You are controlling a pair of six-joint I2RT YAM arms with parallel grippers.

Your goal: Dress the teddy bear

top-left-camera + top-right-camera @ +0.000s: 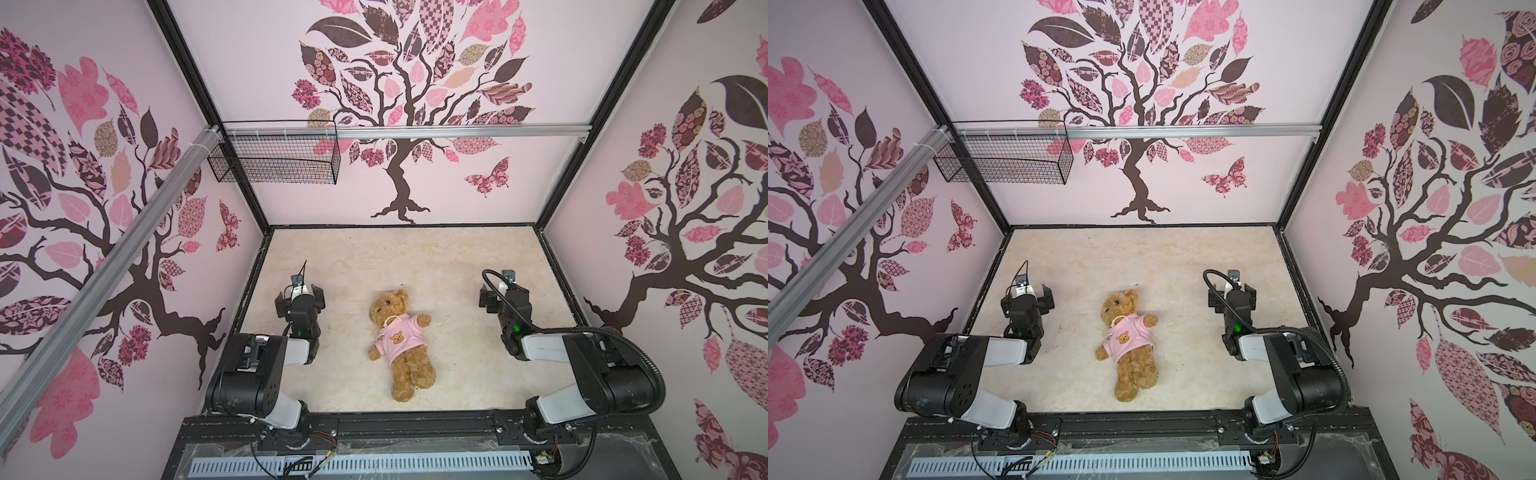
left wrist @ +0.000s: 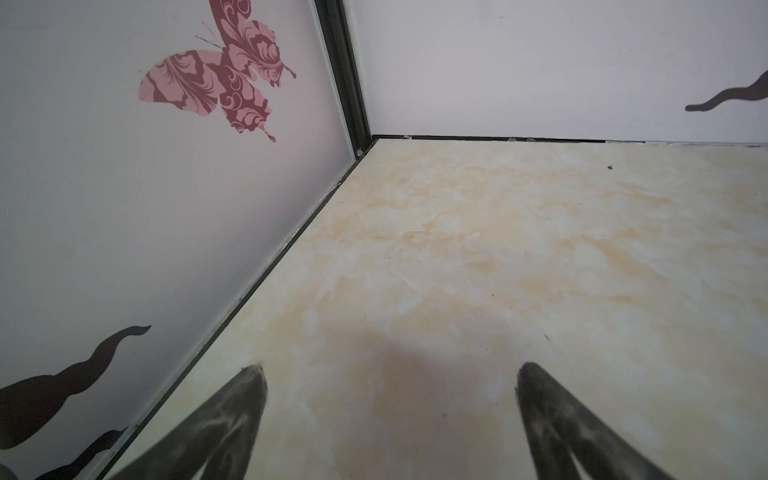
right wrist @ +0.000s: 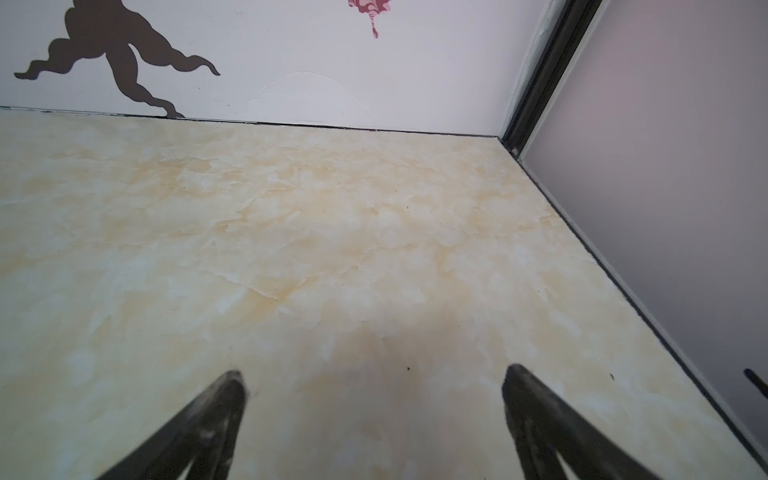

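Pink walls with printed trees and butterflies stand around a pale marbled table [image 1: 457, 257]. Near the middle of it the teddy bear [image 1: 406, 368] lies on its back, a little slanted, with its head toward the far side and its legs toward the near edge. It wears a small pink shirt [image 1: 400, 338] with an orange bear face on the chest. The shirt covers the body from the neck to the hips, and both paws come out of the sleeves. A white cord loop [image 1: 390, 321] shows at the collar.

The left claw [image 2: 390, 370] is to the left of the bear and the right claw [image 3: 374, 374] is to the right, each well apart from it. Both claws are spread wide and hold nothing. In the wrist views only bare table lies between their fingers.

I judge that the dressing is practically finished, because the head is through, the arms are through and the hem is down. Perhaps only a little smoothing of the hem is left, as it sits slightly slanted.
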